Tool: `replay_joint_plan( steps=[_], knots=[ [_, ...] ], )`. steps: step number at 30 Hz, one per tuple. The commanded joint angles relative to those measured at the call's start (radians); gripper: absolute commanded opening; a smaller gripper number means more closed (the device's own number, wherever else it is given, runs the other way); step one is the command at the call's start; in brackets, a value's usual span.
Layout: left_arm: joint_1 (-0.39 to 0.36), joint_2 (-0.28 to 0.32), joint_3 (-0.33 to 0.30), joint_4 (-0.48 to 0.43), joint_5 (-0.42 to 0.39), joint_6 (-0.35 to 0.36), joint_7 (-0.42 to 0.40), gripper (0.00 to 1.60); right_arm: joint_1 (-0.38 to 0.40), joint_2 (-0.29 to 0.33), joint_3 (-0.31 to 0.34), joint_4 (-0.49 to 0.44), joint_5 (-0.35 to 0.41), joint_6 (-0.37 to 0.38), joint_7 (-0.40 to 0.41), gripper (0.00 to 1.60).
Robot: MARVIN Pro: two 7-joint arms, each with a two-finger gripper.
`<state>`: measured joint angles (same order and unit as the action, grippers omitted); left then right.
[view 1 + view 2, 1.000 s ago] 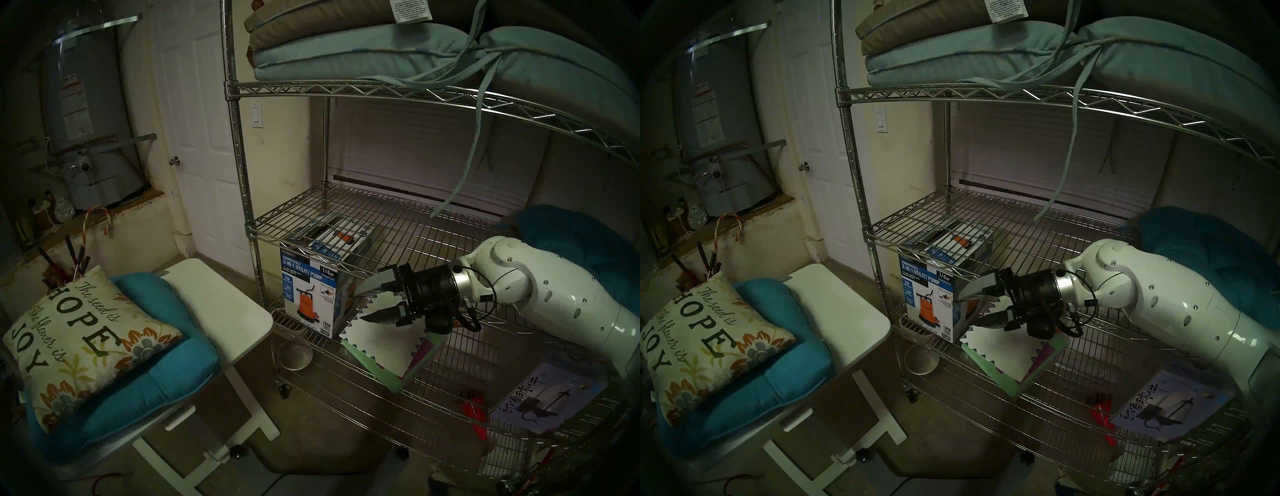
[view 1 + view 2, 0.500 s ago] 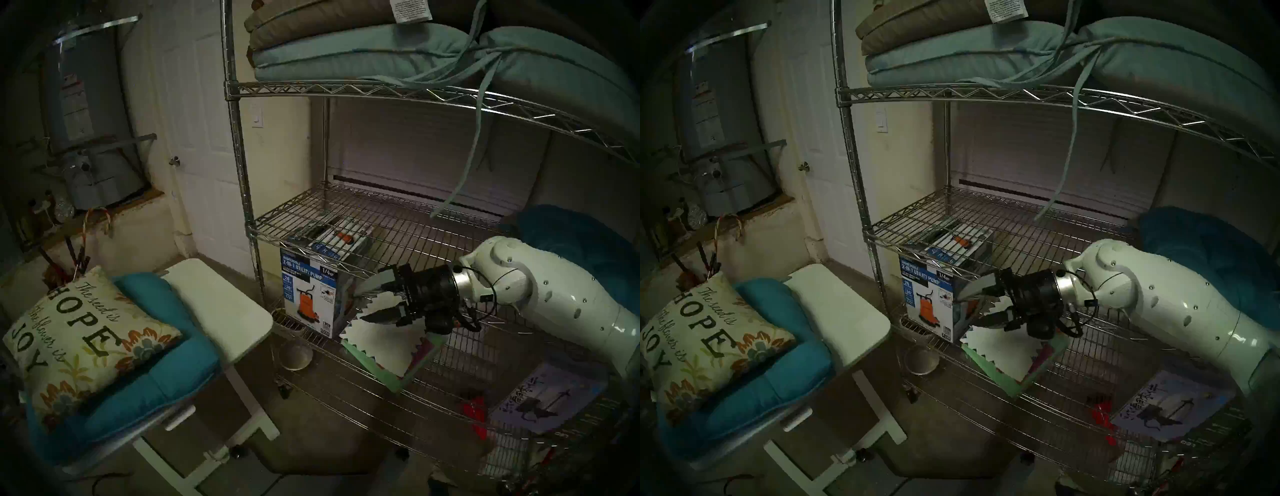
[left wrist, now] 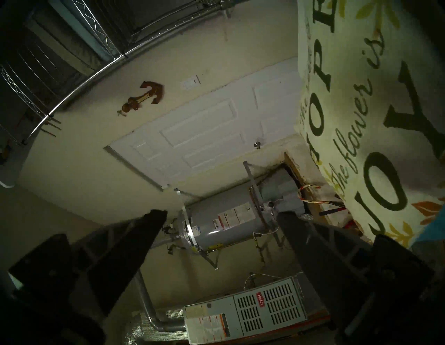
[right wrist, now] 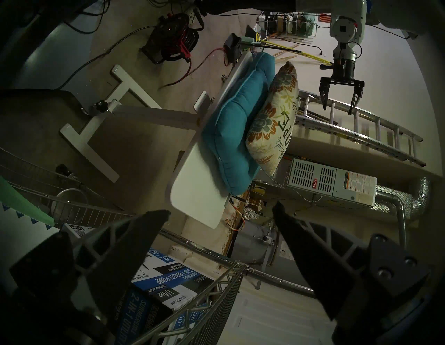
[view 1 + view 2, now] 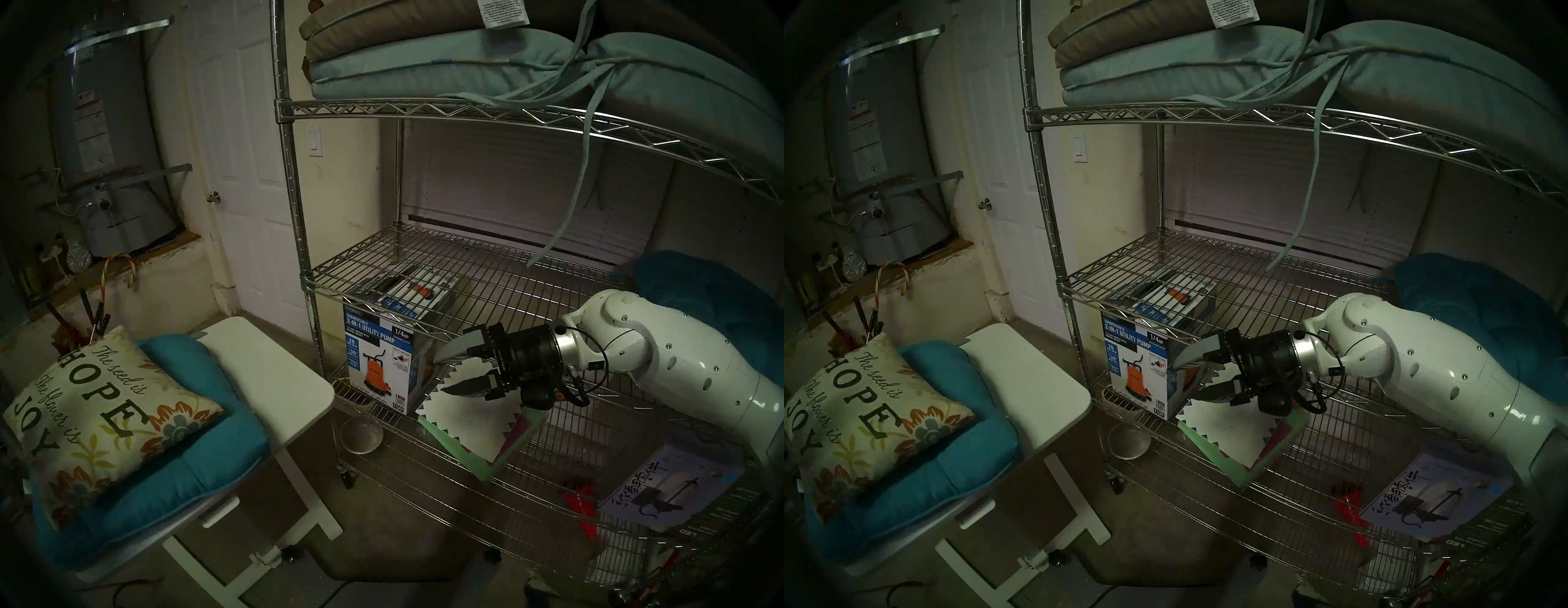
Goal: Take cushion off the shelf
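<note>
The cream cushion (image 5: 97,420) with black "HOPE" and "JOY" lettering lies on a teal seat cushion on the small white table, left of the chrome wire shelf (image 5: 297,212). It also shows in the left wrist view (image 3: 361,120) and the right wrist view (image 4: 272,120). My right gripper (image 5: 441,375) is open and empty at the shelf's front, beside a pump box and below the middle tier. My left gripper (image 3: 222,213) is open and empty. In the right wrist view the left gripper (image 4: 337,109) hangs a little off the cushion's lettered face, not touching it.
A teal seat cushion (image 5: 191,458) covers part of the white table (image 5: 271,382). On the shelf are the pump box (image 5: 382,365), a white sheet (image 5: 466,420), pale blue pads (image 5: 424,68) on top and another teal cushion (image 5: 700,297) at right. A water heater (image 5: 106,148) stands behind.
</note>
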<state>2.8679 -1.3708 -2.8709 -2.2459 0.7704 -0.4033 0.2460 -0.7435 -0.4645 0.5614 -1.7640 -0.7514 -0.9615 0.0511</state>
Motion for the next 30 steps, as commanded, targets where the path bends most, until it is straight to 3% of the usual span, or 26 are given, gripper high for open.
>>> replay_joint_plan(
  steps=[1, 11, 12, 13, 14, 17, 22, 28, 29, 30],
  knots=[
    [0.010, 0.106, -0.009, -0.027, -0.020, 0.069, -0.037, 1.60, 0.012, 0.002, 0.007, -0.005, 0.007, 0.002, -0.008, 1.60],
    [-0.077, 0.253, -0.009, -0.030, -0.032, 0.133, -0.153, 1.60, 0.012, 0.002, 0.007, -0.005, 0.007, 0.002, -0.008, 1.60],
    [-0.098, 0.232, -0.009, -0.047, -0.026, 0.127, -0.172, 1.60, 0.012, 0.002, 0.007, -0.006, 0.007, 0.002, -0.008, 1.60],
    [-0.093, 0.292, -0.009, -0.025, -0.032, 0.141, -0.180, 1.60, 0.012, 0.002, 0.007, -0.006, 0.007, 0.002, -0.008, 1.60],
    [-0.107, 0.304, -0.009, -0.028, -0.030, 0.141, -0.199, 1.60, 0.012, 0.002, 0.007, -0.006, 0.007, 0.002, -0.008, 1.60],
    [-0.137, 0.292, -0.009, -0.049, -0.020, 0.136, -0.229, 1.60, 0.011, 0.002, 0.007, -0.006, 0.007, 0.002, -0.007, 1.60],
    [-0.207, 0.358, -0.009, -0.057, -0.013, 0.154, -0.296, 1.60, 0.011, 0.002, 0.007, -0.006, 0.007, 0.002, -0.007, 1.60],
    [-0.267, 0.413, 0.041, -0.048, 0.017, 0.170, -0.342, 1.60, 0.011, 0.002, 0.007, -0.006, 0.006, 0.002, -0.007, 1.60],
    [-0.271, 0.480, 0.054, -0.019, 0.017, 0.185, -0.354, 1.60, 0.011, 0.002, 0.007, -0.006, 0.006, 0.002, -0.007, 1.60],
    [-0.301, 0.444, 0.071, -0.038, 0.031, 0.177, -0.363, 1.60, 0.011, 0.002, 0.007, -0.006, 0.006, 0.002, -0.007, 1.60]
  ],
)
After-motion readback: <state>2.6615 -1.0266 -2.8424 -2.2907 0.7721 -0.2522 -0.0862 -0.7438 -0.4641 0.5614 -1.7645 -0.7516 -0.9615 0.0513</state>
